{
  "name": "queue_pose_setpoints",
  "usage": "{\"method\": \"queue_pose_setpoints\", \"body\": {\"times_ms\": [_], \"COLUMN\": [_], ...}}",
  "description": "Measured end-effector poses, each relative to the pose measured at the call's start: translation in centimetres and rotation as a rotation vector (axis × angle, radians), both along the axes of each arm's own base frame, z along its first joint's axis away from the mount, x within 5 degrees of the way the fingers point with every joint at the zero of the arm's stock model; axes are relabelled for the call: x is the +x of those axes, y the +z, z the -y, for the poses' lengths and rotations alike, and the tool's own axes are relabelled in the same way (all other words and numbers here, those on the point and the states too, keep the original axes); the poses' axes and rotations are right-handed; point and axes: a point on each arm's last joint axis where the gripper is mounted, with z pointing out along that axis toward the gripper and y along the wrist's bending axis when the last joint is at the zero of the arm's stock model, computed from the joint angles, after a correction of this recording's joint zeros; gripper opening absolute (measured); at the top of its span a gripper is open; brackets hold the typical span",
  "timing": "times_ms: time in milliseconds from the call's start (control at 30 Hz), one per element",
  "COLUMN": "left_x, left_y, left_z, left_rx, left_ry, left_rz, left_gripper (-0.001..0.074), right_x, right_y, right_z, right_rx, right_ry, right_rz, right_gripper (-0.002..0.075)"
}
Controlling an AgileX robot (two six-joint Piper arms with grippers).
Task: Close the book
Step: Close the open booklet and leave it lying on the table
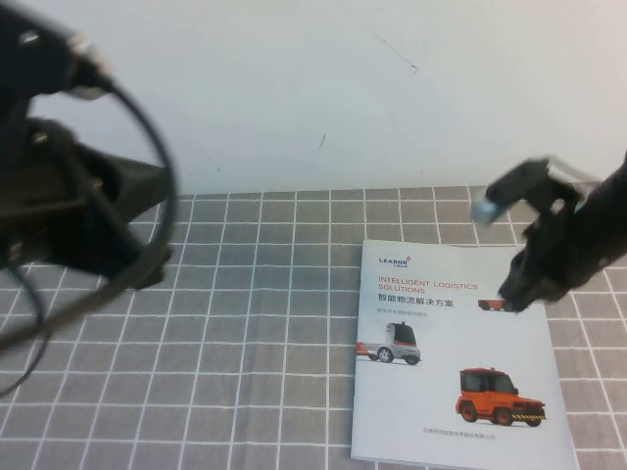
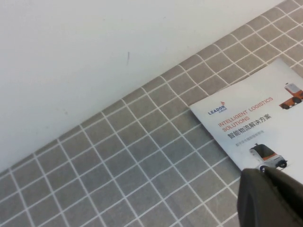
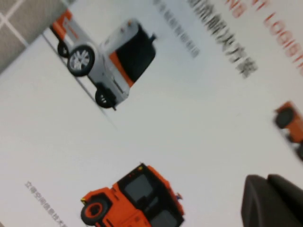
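Observation:
The book (image 1: 451, 352) lies shut and flat on the checked cloth at the right, front cover up, with orange lettering and pictures of small vehicles. My right gripper (image 1: 516, 292) hovers over the cover's far right edge, its dark fingers together and holding nothing; in the right wrist view the gripper (image 3: 267, 182) hangs close above the white cover (image 3: 189, 118). My left gripper (image 1: 147, 266) is raised at the left, well away from the book. In the left wrist view it (image 2: 265, 177) is shut and empty, and the book's (image 2: 255, 123) far left corner shows beyond it.
A grey checked cloth (image 1: 245, 323) covers the table in front of a white wall (image 1: 313, 88). The left arm's black cable (image 1: 167, 166) loops above the cloth's left part. The book reaches nearly to the front edge of the high view.

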Motion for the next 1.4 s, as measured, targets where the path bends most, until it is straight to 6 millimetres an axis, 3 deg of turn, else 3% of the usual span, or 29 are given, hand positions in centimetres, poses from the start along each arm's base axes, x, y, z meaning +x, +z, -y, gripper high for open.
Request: {"method": "queue_pose_setpoints", "body": {"times_ms": [133, 233, 367, 733, 833, 967, 1167, 1400], "left_x": [-3.6, -5.8, -7.6, -10.4, -10.5, -10.5, -10.4, -10.4], "left_y": [0.1, -1.0, -3.9, -13.3, -14.6, -14.9, -14.6, -14.7], "left_z": [-2.1, -3.4, -4.5, -5.9, -5.9, -5.9, -5.9, -5.9], "left_rx": [0.015, 0.027, 0.029, -0.047, -0.037, -0.043, -0.062, -0.059], "left_ry": [0.014, 0.024, 0.033, 0.045, 0.045, 0.045, 0.046, 0.046], "left_rz": [0.085, 0.13, 0.184, 0.276, 0.253, 0.259, 0.295, 0.291], "left_gripper": [-0.0003, -0.0004, -0.0003, -0.0004, -0.0004, -0.0004, -0.0004, -0.0004], "right_x": [-1.3, -3.8, -7.9, -20.8, -23.6, -26.9, -29.4, -29.8], "right_y": [7.0, 11.7, 14.2, 9.7, 9.6, 9.4, 8.0, 6.0], "right_z": [0.9, 1.7, 2.7, 6.2, 7.1, 8.0, 8.6, 8.6], "right_rx": [-0.018, 0.012, 0.056, 0.045, 0.05, 0.086, 0.157, 0.177], "right_ry": [-0.022, -0.072, -0.121, -0.133, -0.133, -0.137, -0.177, -0.198], "right_rz": [0.168, 0.277, 0.334, 0.38, 0.464, 0.585, 0.691, 0.66], "right_gripper": [-0.0003, -0.0003, -0.0003, -0.0003, -0.0003, -0.0003, -0.0003, -0.0003]}}
